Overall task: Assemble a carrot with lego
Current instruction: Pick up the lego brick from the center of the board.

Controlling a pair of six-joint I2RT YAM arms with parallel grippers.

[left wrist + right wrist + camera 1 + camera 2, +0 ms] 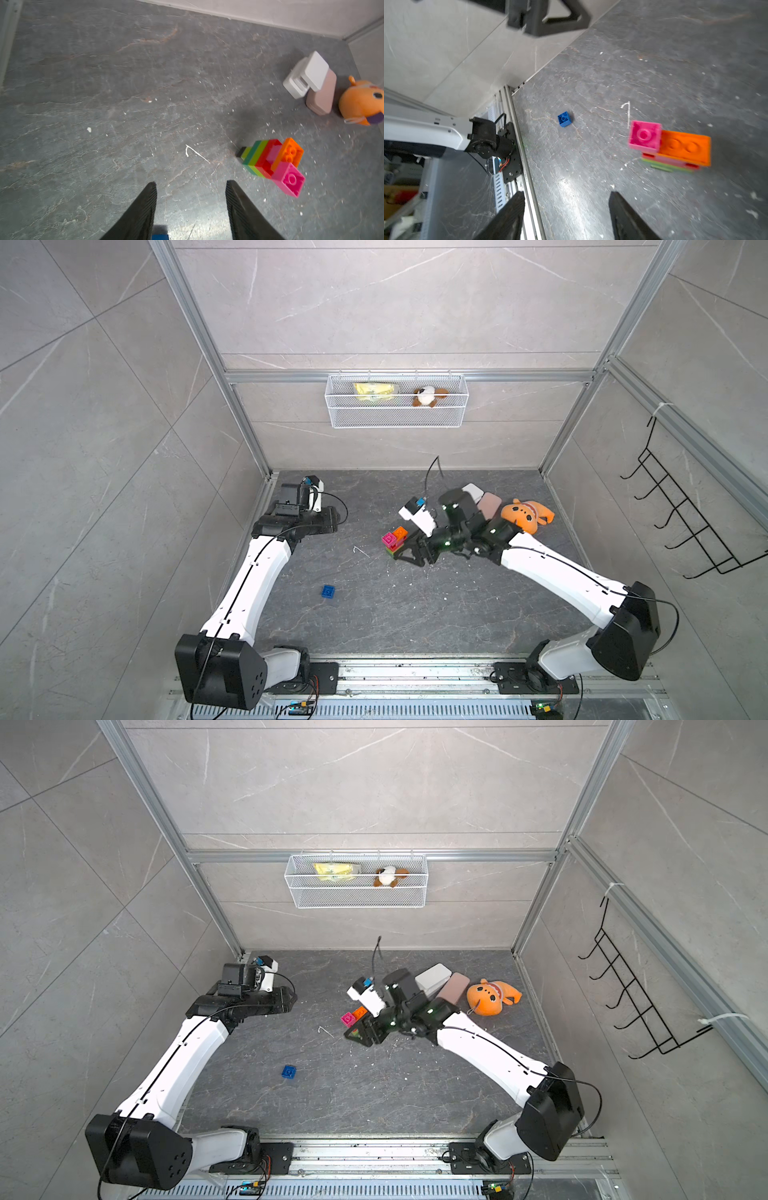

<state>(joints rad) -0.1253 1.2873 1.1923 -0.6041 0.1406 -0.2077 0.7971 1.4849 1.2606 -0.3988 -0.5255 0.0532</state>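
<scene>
The carrot (394,541) stands near the table's middle with its wide end up. A pink brick (644,135) and an orange brick (685,147) are on top. Red, lime and green layers sit beneath, down to a black tip (241,151). My right gripper (566,194) is open and holds nothing. Its fingers (409,556) are raised, just beside the stack's front right. A loose blue lego brick (328,592) lies apart at the front left. My left gripper (191,182) is open and holds nothing, raised at the back left, far from the carrot.
A white case (473,490), a pink case (490,506) and an orange plush toy (525,516) lie at the back right, behind my right arm. A wire basket (397,414) hangs on the back wall. A black hook rack (685,526) is on the right wall.
</scene>
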